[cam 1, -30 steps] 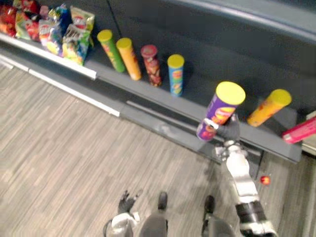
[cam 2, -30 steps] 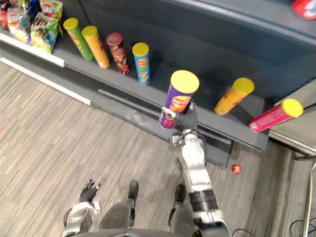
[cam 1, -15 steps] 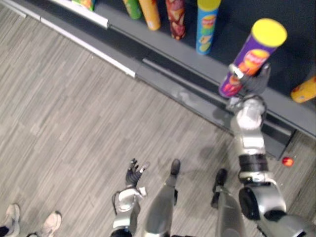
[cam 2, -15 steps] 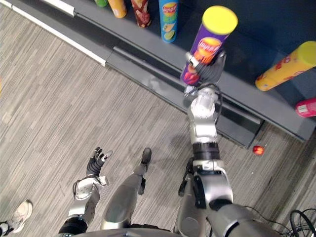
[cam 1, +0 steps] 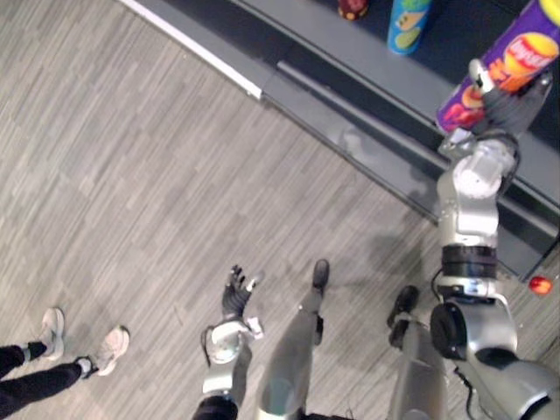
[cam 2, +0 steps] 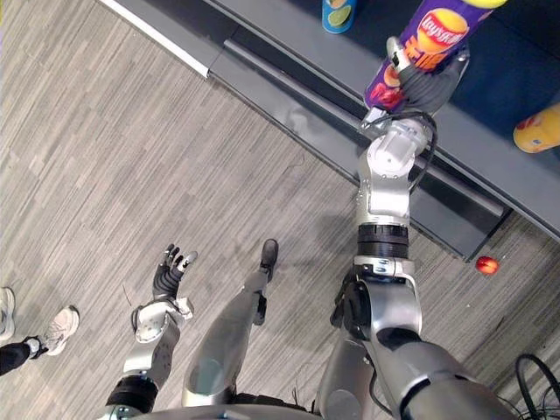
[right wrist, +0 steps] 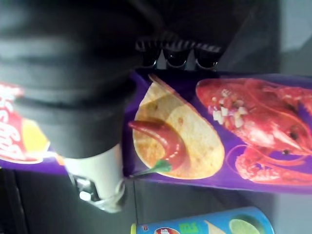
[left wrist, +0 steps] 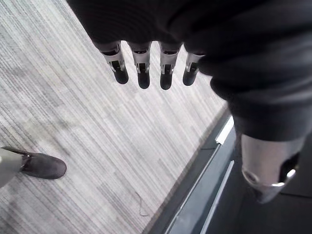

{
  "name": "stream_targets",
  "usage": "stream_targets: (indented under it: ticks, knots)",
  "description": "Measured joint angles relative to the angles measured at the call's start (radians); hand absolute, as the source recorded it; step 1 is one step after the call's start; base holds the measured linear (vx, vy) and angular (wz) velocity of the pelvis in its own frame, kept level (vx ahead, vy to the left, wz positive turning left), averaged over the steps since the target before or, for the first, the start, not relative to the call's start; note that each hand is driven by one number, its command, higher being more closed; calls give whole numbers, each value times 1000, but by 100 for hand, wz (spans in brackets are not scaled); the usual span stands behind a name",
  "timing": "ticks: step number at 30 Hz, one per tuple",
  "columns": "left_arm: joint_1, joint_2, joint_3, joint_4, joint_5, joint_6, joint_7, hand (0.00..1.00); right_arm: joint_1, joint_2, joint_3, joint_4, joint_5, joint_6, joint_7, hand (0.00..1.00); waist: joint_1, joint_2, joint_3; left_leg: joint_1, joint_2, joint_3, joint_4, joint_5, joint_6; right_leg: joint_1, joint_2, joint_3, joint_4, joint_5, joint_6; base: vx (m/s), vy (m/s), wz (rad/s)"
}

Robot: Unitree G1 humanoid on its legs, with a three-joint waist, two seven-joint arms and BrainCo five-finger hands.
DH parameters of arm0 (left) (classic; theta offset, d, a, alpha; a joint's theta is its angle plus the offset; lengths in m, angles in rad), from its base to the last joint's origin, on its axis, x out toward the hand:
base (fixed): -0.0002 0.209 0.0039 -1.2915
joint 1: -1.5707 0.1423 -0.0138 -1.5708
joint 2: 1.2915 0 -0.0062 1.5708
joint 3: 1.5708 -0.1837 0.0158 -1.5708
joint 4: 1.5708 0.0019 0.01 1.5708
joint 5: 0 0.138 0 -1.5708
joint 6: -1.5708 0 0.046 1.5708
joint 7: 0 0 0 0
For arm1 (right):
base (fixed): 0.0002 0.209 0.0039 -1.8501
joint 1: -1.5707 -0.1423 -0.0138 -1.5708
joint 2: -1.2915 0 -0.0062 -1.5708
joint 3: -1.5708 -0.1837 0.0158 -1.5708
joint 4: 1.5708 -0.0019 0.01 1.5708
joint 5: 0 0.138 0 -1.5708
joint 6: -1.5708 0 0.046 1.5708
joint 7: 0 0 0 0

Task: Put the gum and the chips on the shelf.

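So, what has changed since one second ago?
Mostly the camera tilted down: the shelf and its blue can slid up in the picture, and a person's shoes came into view. The right hand stays shut on the purple chips can at the shelf's front edge, but has moved lower. The left hand stays open, low over the floor.

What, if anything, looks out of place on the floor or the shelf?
A small red round thing lies loose on the floor beside the shelf base, where no goods belong. What it is, I cannot tell.
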Motion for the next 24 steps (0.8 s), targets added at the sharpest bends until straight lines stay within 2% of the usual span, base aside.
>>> stream_targets:
  ticks: [7,24]
  knots:
    - [-1,-37,5,-1,-36,0,1,0,-48,-3,0,0,2,6,-14,100,3,0,0,-37,-8,-2,18,3,2,-37,-27,-21,54,-30,-4,9,-54,12]
    - [0,-68,3,-49,-39,-2,6,0,-152,-107,0,52,62,6,-51,100,4,1,2,-122,-18,3,37,20,7,-133,-67,-48,136,-60,-14,4,-58,6]
